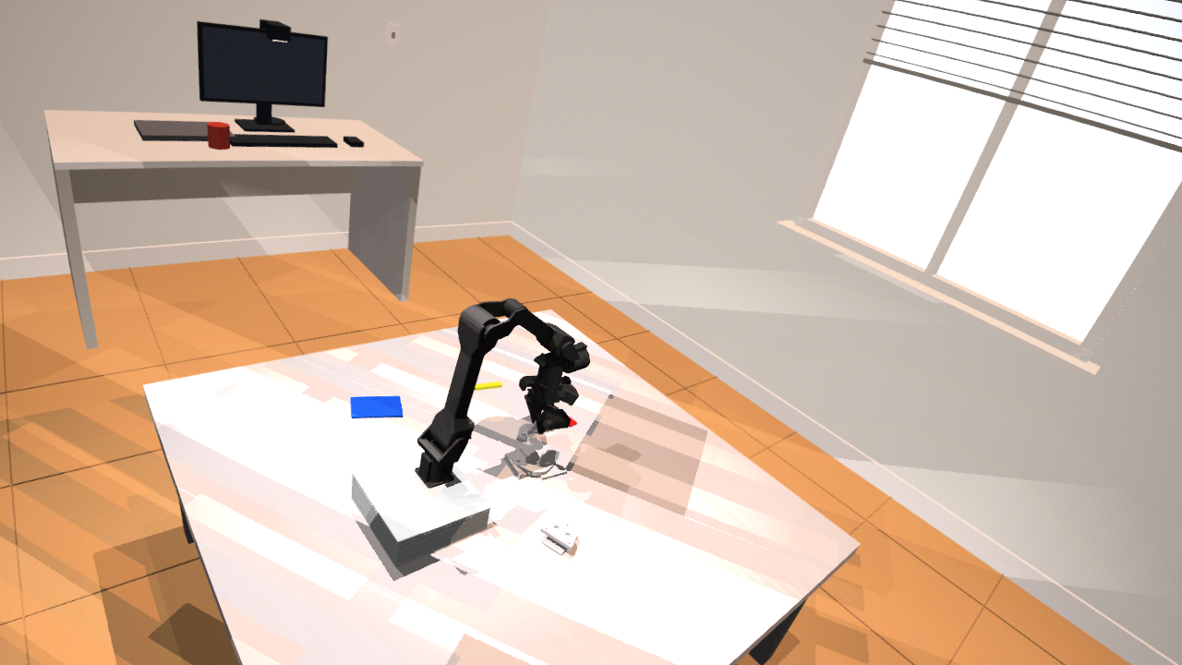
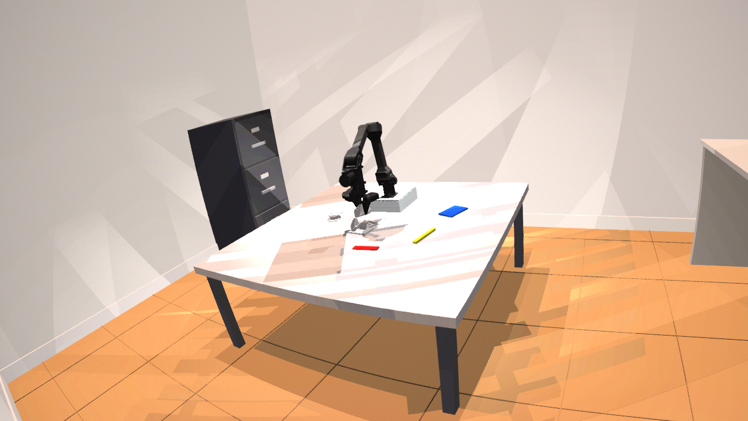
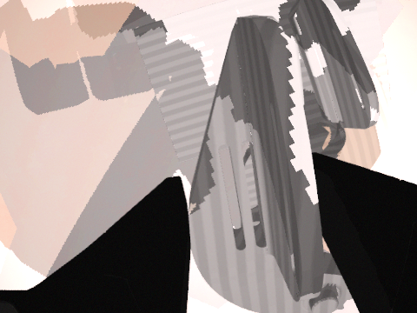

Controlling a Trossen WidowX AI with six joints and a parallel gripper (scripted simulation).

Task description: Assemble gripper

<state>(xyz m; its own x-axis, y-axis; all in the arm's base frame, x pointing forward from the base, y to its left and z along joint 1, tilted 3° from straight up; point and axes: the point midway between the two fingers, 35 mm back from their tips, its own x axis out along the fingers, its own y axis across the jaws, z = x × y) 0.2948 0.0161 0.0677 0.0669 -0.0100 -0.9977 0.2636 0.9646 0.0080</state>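
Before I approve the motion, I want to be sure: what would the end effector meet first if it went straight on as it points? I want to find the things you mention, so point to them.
Probably the grey assembly (image 1: 541,457) (image 2: 368,225) below, the held slotted part (image 3: 278,130) touching it first; depth makes this unclear.

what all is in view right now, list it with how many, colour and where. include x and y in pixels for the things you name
held jaw (image 3: 256,196): one, grey, between the fingers
standing jaw part (image 3: 340,65): one visible, grey, beyond the held jaw
white part (image 1: 560,534) (image 2: 333,216): one, on the table, apart from the arm
blue block (image 1: 376,406) (image 2: 453,211): one, flat on the table
yellow bar (image 1: 488,386) (image 2: 423,235): one, on the table
red bar (image 1: 572,422) (image 2: 365,248): one, on the table
table (image 1: 289,570) (image 2: 397,282): one, white, dark legs
monitor (image 1: 261,66): one, black, on the desk
red mug (image 1: 218,135): one, on the desk
desk (image 1: 384,231): one, pale top
cabinet (image 2: 214,183): one, dark, behind the table
end effector (image 1: 555,424) (image 2: 365,210) (image 3: 243,180): one, black, shut on the held jaw
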